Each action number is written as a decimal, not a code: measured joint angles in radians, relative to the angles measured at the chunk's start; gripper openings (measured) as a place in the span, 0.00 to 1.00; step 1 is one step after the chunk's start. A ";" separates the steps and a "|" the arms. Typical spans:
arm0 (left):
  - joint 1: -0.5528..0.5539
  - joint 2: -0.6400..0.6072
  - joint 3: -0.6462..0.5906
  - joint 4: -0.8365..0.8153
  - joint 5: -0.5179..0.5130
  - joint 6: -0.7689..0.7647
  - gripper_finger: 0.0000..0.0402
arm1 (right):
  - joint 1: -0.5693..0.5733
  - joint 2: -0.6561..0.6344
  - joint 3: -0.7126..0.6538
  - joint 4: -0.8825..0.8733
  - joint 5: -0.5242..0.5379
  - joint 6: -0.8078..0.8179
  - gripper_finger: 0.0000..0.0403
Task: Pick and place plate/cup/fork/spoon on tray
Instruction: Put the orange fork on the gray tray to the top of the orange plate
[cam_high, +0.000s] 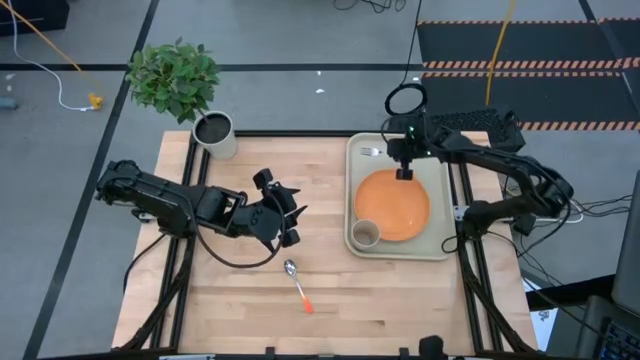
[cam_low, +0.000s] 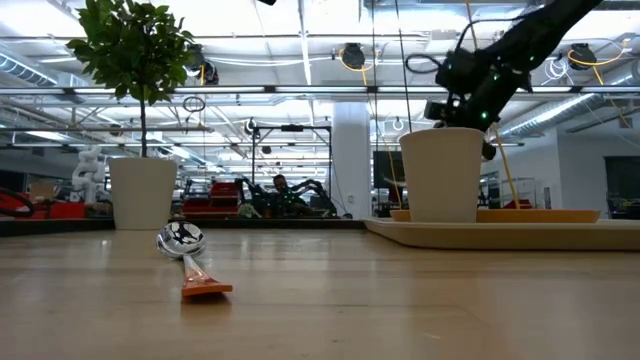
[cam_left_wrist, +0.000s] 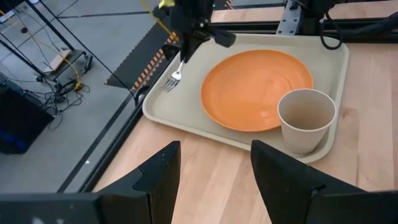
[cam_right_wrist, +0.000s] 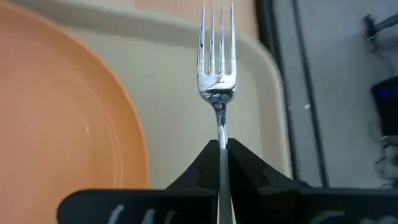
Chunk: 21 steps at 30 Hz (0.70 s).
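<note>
The right gripper (cam_right_wrist: 221, 163) was clamped on the fork (cam_right_wrist: 216, 56), tines over the tray (cam_right_wrist: 174, 81) beside the plate (cam_right_wrist: 56, 106); the left gripper (cam_left_wrist: 214, 171) stood open over the counter (cam_left_wrist: 205, 180).

Fork (cam_right_wrist: 217, 74): handle running between the right pincer (cam_right_wrist: 222, 163) fingers; tines, neck and handle visible in the right wrist view. In the high view the fork is small but visible. Plate (cam_right_wrist: 59, 118): cut off by the right wrist picture's edge. Low view: cup (cam_low: 442, 174) hides part of the plate; tray (cam_low: 520, 232) runs past the edge. Left pincer (cam_left_wrist: 214, 168): fingers cropped at the bottom.
</note>
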 joint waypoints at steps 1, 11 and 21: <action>0.000 0.000 0.000 0.000 0.000 0.000 0.49 | -0.013 0.016 0.000 -0.002 -0.008 -0.012 0.01; 0.000 0.000 0.000 0.000 0.008 -0.002 0.49 | -0.086 0.151 0.000 -0.009 -0.061 -0.017 0.01; 0.000 0.000 0.000 -0.010 0.009 -0.001 0.49 | -0.104 0.188 0.000 -0.030 -0.063 -0.070 0.01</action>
